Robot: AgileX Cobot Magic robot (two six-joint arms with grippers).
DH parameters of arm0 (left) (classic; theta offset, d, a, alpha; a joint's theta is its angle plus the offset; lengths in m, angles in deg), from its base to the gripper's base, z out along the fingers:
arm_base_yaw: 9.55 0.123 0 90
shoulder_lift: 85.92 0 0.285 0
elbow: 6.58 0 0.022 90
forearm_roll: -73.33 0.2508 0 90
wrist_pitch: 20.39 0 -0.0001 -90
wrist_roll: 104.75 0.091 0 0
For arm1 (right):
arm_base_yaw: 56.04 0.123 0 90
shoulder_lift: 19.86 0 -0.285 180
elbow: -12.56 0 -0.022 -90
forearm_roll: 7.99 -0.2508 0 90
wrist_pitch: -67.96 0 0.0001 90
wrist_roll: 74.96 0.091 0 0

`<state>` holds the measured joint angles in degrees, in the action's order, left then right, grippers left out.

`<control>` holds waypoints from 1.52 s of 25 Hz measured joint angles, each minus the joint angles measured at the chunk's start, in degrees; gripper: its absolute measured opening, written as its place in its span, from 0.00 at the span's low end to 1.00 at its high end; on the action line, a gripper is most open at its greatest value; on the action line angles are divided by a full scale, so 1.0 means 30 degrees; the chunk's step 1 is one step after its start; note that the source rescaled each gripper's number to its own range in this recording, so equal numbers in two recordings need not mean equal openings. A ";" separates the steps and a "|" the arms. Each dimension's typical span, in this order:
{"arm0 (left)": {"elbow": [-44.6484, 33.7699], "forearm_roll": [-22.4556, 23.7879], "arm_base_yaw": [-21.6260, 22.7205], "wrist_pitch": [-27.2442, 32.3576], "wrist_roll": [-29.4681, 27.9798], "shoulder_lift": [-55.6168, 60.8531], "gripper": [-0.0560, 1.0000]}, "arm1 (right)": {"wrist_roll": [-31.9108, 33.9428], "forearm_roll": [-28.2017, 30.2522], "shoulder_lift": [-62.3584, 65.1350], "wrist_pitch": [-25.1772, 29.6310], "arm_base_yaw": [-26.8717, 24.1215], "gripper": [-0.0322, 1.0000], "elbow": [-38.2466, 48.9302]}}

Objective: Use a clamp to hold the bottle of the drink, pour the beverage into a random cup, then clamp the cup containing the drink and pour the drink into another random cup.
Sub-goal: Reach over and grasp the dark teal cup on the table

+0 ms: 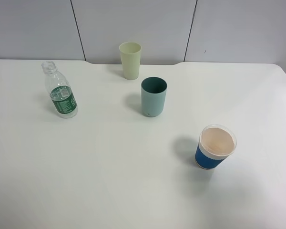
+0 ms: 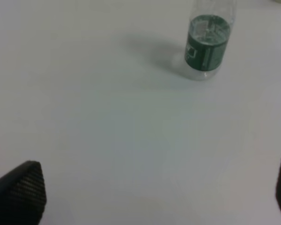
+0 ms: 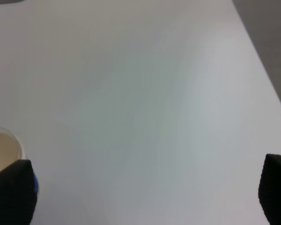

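The clear bottle (image 1: 60, 90) with a green-and-white label stands uncapped at the table's left; the left wrist view shows its lower part (image 2: 207, 44). A teal tumbler (image 1: 154, 97) stands upright near the middle, and a pale yellow-green tumbler (image 1: 130, 60) stands behind it by the wall. No arm shows in the high view. My left gripper (image 2: 159, 194) is open over bare table, well short of the bottle, nothing between its fingertips (image 2: 21, 190). My right gripper (image 3: 147, 190) is open too and holds nothing. Whether any liquid is in the bottle I cannot tell.
A blue paper cup (image 1: 215, 146) with a white rim stands at the right front; its rim (image 3: 4, 150) shows beside one right fingertip (image 3: 11, 187). The white table (image 1: 109, 171) ends at a grey wall behind and at its right edge (image 3: 267, 84).
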<state>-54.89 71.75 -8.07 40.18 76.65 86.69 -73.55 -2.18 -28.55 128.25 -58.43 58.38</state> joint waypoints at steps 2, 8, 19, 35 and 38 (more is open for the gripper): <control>0.0000 0.0000 0.0000 0.0000 0.0000 0.0000 1.00 | 0.0023 0.0800 -0.1050 -0.0140 0.0000 0.83 -0.0911; 0.0000 0.0000 0.0000 0.0000 0.0000 0.0000 1.00 | 0.0126 0.3589 -0.4877 -0.2310 0.0000 0.83 -0.2865; 0.0000 0.0000 0.0000 0.0000 0.0000 0.0000 1.00 | 0.0888 0.3966 -1.2546 -0.8011 0.0000 0.83 -0.3063; 0.0000 0.0000 0.0000 0.0000 0.0000 0.0000 1.00 | 0.1256 0.4006 -2.2612 -1.3937 0.0000 0.83 -0.3063; 0.0000 0.0000 0.0000 0.0000 0.0000 0.0000 1.00 | 0.1256 0.4028 -2.3991 -1.5287 0.0000 0.83 -0.3063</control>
<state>-54.89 71.75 -8.07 40.18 76.65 86.69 -69.78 9.91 -100.53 82.38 -58.43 49.19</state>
